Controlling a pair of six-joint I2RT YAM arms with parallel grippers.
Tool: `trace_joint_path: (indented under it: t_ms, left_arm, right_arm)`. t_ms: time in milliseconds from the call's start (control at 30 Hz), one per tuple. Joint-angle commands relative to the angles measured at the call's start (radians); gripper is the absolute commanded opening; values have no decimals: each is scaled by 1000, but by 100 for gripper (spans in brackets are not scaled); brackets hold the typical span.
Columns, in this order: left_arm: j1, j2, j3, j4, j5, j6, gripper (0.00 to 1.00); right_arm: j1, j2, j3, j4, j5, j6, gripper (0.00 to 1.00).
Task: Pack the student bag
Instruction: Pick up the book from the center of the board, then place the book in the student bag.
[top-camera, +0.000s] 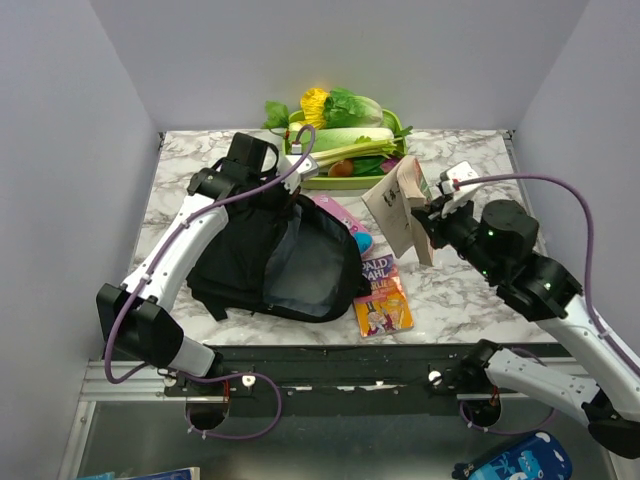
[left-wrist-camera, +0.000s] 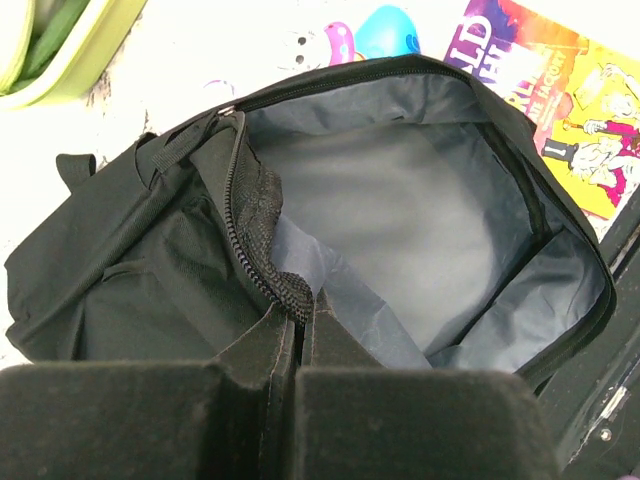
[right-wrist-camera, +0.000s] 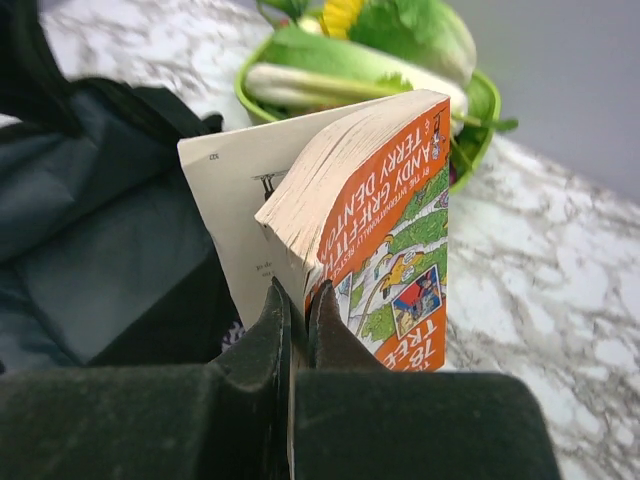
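The student bag (top-camera: 235, 255) lies on the marble table, a black backpack with its main compartment gaping and the grey lining (left-wrist-camera: 400, 200) showing, with nothing visible inside. My left gripper (left-wrist-camera: 300, 305) is shut on the bag's zip edge at the back of the opening (top-camera: 290, 192), holding the mouth apart. My right gripper (right-wrist-camera: 298, 295) is shut on the side edge of an orange paperback book (right-wrist-camera: 390, 200). The book (top-camera: 400, 205) hangs above the table just right of the bag, upright, with one loose page fanned out to its left. The bag's dark opening (right-wrist-camera: 90, 220) sits left of the book.
A yellow and purple Roald Dahl book (top-camera: 382, 295) lies flat against the bag's right side (left-wrist-camera: 570, 100). A pink pencil case (top-camera: 340, 212) and a blue object (top-camera: 363, 242) rest behind it. A green tray of vegetables (top-camera: 345, 150) stands at the back.
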Motion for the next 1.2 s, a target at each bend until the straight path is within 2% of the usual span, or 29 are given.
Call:
trace_joint_path:
  t_ms: [0,33,167,267,467,600,767,1033,1167]
  left_arm:
    - [6,9,-23,33,-12,7,0]
    - [6,7,-28,36,-15,7,0]
    - [6,10,-43,44,-26,13,0]
    - [6,16,-29,23,-26,24,0]
    - [6,24,21,-37,-35,56,0]
    - [6,19,52,-77,-37,67,0]
    - [6,13,89,-138,-28,71,0]
    - [4,29,170,-231,81,71,0]
    - [3,39,181,-264,97,93,0]
  right_arm:
    - [23,-66,74,87,-114,-92,1]
    - [24,-72,76,87,-138,-95,1]
    - [26,-80,71,78,-426,-74,1]
    - [49,-63,35,103,-555,-31,1]
    - [135,26,-71,213,-603,26,1]
    - [195,141,-130,262,-551,-4,1]
    - [245,301,-141,284,-415,-67,1]
    - [267,587,-37,319,-289,-112,1]
    - [281,774,97,241,-68,-101,1]
